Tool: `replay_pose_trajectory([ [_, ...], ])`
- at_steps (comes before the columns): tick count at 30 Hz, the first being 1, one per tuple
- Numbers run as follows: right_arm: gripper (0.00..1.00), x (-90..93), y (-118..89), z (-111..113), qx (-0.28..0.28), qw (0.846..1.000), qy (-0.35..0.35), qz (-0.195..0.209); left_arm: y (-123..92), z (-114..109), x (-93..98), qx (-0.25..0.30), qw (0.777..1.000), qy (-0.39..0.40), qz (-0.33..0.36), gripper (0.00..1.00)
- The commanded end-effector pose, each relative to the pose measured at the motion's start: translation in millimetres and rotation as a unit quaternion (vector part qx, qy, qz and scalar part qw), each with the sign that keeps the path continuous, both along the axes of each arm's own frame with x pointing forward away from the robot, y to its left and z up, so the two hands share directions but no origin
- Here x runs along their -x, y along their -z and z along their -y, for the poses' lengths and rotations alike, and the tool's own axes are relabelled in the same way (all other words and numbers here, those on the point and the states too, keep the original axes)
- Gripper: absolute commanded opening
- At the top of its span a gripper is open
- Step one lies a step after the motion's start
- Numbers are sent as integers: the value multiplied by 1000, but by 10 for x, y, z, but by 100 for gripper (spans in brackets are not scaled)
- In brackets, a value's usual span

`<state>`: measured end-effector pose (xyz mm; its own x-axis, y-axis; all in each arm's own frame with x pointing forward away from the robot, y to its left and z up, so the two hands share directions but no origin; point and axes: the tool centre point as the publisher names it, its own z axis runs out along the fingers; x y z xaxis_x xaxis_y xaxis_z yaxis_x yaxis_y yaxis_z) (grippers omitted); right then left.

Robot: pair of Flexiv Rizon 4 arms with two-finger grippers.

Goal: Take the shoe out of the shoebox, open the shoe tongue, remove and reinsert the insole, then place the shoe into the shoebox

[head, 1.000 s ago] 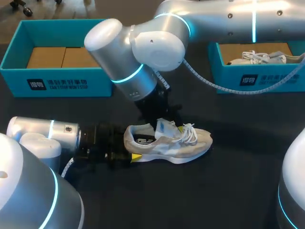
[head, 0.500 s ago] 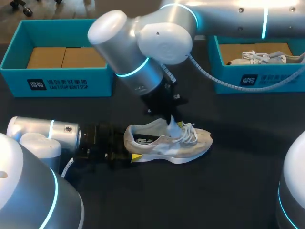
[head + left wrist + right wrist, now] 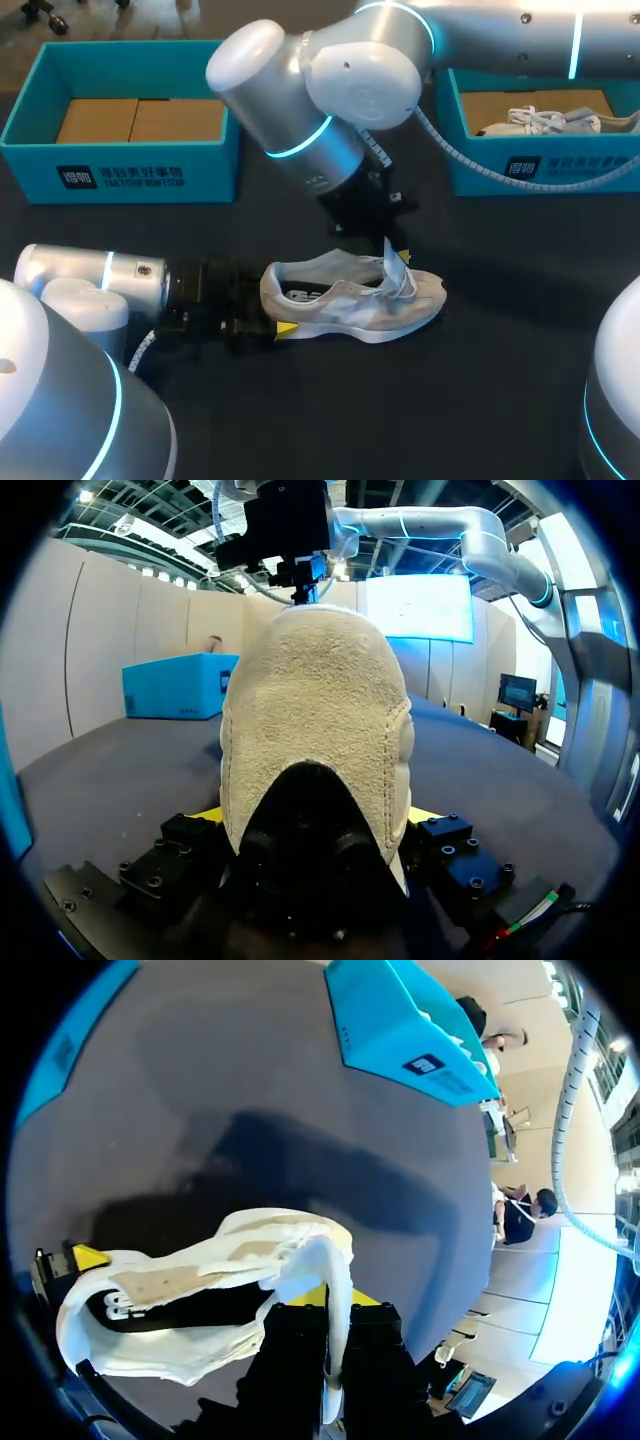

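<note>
A beige-and-white shoe [image 3: 350,300] lies on its sole on the dark table, toe pointing right. My left gripper [image 3: 275,315] is at its heel with one finger on each side, shut on the shoe. In the left wrist view the heel [image 3: 315,710] fills the space between the yellow tips of the left gripper [image 3: 315,825]. My right gripper [image 3: 390,250] comes down from above the laces and is shut on the shoe tongue [image 3: 392,262], which stands pulled upright. In the right wrist view the tongue [image 3: 335,1270] runs up between the fingers of the right gripper [image 3: 335,1305].
A teal shoebox [image 3: 120,170] lined with brown cardboard stands at the back left. A second teal box [image 3: 540,165] at the back right holds another shoe [image 3: 545,120]. The right arm's cable [image 3: 470,185] hangs in front of that box.
My right gripper shut on the tongue and moved right, pulling the tongue from behind the laces forward over them toward the toe. The left arm and the shoe body stayed put.
</note>
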<state>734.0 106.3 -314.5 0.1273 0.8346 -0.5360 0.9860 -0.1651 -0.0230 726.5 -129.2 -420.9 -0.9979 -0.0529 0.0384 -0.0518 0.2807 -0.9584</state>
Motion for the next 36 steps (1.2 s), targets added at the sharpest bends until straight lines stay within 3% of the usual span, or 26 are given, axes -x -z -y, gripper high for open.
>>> replay_pose_trajectory([
  [1, 0, -22, 56, 104, 1, 1000, 5, -6, 1, -4, 7, -2, 1000, 0, 0, 0],
  [6, 2, -7, 104, 182, 10, 1000, 21, -5, 1, -4, 7, -2, 1000, 0, 0, 0],
  [9, 33, 6, 120, 215, 9, 1000, 28, 2, 1, -4, 7, -2, 1000, 0, 0, 0],
  [14, 43, 6, 153, 255, 9, 999, 35, 5, 1, -4, 7, -2, 1000, 0, 0, 0],
  [15, 50, 8, 160, 268, 9, 999, 39, 7, 1, -4, 7, -2, 1000, 0, 0, 0],
  [16, 88, 10, 163, 277, 12, 999, 44, 6, 1, -4, 7, -2, 1000, 0, 0, 0],
  [17, 100, 11, 163, 280, 16, 999, 45, 3, 1, -4, 7, -2, 1000, 0, 0, 0],
  [30, 100, 7, 174, 338, 74, 993, 94, -19, 1, -4, 7, -2, 1000, 0, 0, 0],
  [36, 100, -6, 158, 350, 54, 996, 76, -2, 1, -4, 7, -2, 1000, 0, 0, 0],
])
